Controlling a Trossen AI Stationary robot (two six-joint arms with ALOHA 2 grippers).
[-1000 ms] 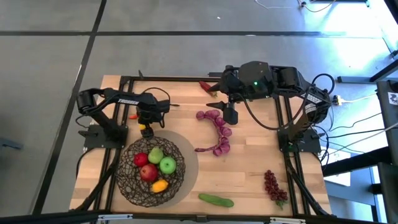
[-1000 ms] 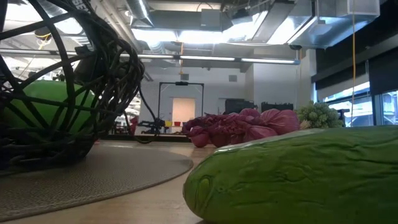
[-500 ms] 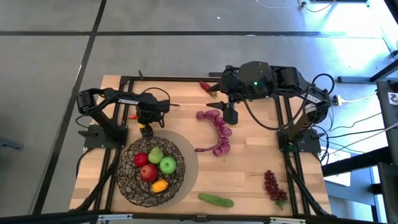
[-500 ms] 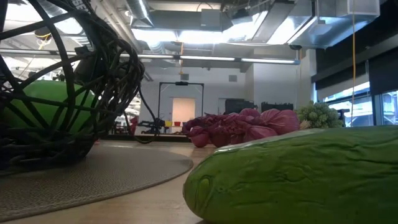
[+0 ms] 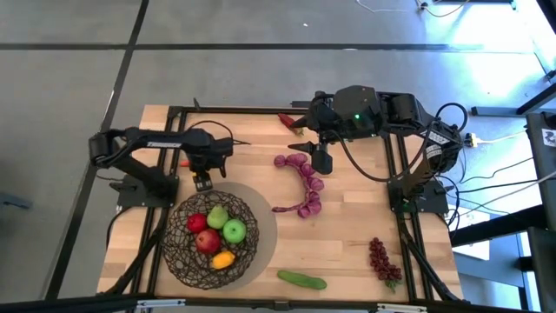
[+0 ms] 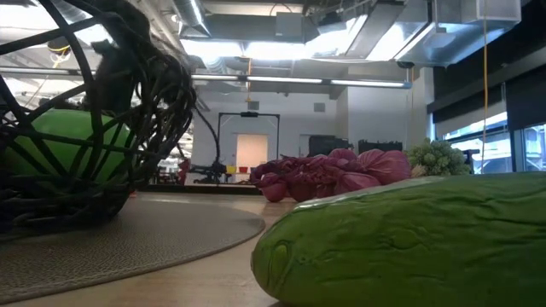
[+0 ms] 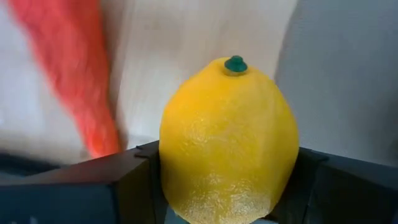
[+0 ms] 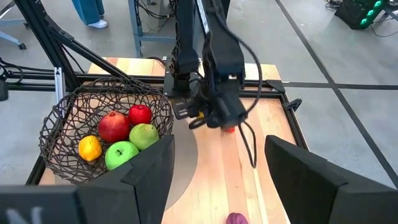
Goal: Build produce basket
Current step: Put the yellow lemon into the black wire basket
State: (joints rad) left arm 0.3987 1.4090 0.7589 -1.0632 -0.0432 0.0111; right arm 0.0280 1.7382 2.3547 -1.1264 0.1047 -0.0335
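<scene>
Cucumber (image 6: pixel 409 239) cut off at frame edge, chili (image 7: pixel 74 68) blurred beside lemon (image 7: pixel 227 143)

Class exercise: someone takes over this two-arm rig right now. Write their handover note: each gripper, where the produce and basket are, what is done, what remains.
Left gripper: closed around a yellow lemon beside the dark wire-mesh basket.
Right gripper: open, hovering over the purple onion string.
Done: red apples, green pear, green apple and a small yellow-orange fruit are in the basket.
Left: lemon, purple onions, dark-red grape bunch, green cucumber, red chili.
</scene>
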